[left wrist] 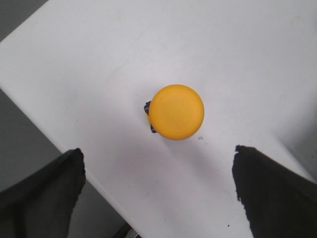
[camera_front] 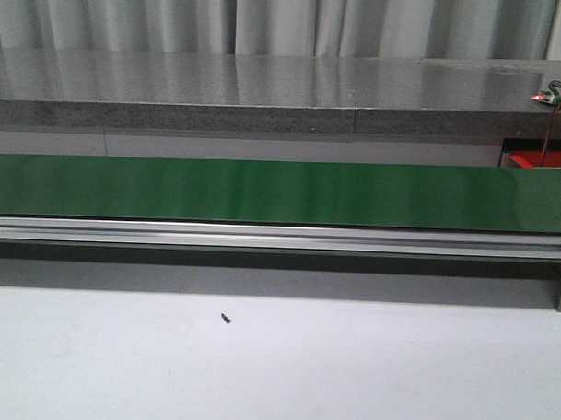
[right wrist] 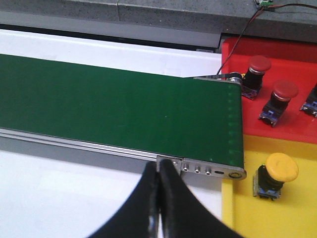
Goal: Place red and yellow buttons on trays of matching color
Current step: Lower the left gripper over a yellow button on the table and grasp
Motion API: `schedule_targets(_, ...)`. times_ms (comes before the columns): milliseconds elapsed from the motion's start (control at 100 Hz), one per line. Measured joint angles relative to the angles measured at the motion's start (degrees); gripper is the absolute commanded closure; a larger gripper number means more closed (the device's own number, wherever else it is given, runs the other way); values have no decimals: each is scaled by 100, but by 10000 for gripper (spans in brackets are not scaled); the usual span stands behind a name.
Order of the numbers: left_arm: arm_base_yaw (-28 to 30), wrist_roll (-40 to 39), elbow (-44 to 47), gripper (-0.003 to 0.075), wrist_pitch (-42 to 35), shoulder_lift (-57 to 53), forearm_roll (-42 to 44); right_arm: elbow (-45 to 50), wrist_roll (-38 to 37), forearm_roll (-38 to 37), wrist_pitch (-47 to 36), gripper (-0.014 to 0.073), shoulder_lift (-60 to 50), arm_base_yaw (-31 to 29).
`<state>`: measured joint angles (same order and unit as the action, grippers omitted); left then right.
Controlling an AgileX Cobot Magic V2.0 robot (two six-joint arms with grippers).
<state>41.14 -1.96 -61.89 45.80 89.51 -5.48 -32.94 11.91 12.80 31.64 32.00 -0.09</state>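
Yellow button [left wrist: 176, 112]: sitting cap-up on the white table [left wrist: 237, 54] in the left wrist view, its dark base peeking out at one side; lying near the table's edge, not touching anything else.
Left gripper [left wrist: 158, 188]: hovering over that yellow button, fingers [left wrist: 44, 198] spread wide apart, one on each side of it, neither touching it; holding nothing.
Second yellow button [right wrist: 275, 174]: standing on the yellow tray [right wrist: 257, 218], just past the end of the green conveyor belt [right wrist: 114, 109], in the right wrist view.
Red buttons: two showing in full, one [right wrist: 256, 72] close beside the belt's end roller, the other [right wrist: 280, 99] next to it further from the belt; both standing on the red tray [right wrist: 277, 49]. Another part showing at the frame edge, too cut off to identify.
Trays: red tray and yellow tray lying edge to edge, both at the belt's end.
Right gripper [right wrist: 159, 203]: fingers pressed together, nothing between them; hanging over the belt's aluminium side rail [right wrist: 99, 146], near the belt's end.
Belt, front view: green conveyor belt [camera_front: 263, 191] running across the frame with nothing on it; sliver of red tray [camera_front: 540, 160] showing behind its right end.
Small dark speck [camera_front: 226, 318]: lying on the white table in front of the belt; too small to tell what it is.
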Motion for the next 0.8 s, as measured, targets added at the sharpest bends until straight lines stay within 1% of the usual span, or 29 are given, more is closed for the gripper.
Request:
schedule_targets(210,0,-4,-23,134,-63,478,-86,0,0,0,0,660,0,0)
schedule_targets(660,0,-4,-23,139,-639,1111,-110,0,0,0,0,660,0,0)
schedule_targets(720,0,-4,-23,178,-744,1111,-110,0,0,0,0,660,0,0)
schedule_targets(740,0,-4,-23,213,-769,1111,-110,0,0,0,0,660,0,0)
schedule_targets(770,0,-4,-23,242,-797,1111,-110,0,0,0,0,660,0,0)
schedule_targets(800,0,-4,-23,295,-809,1111,-110,0,0,0,0,660,0,0)
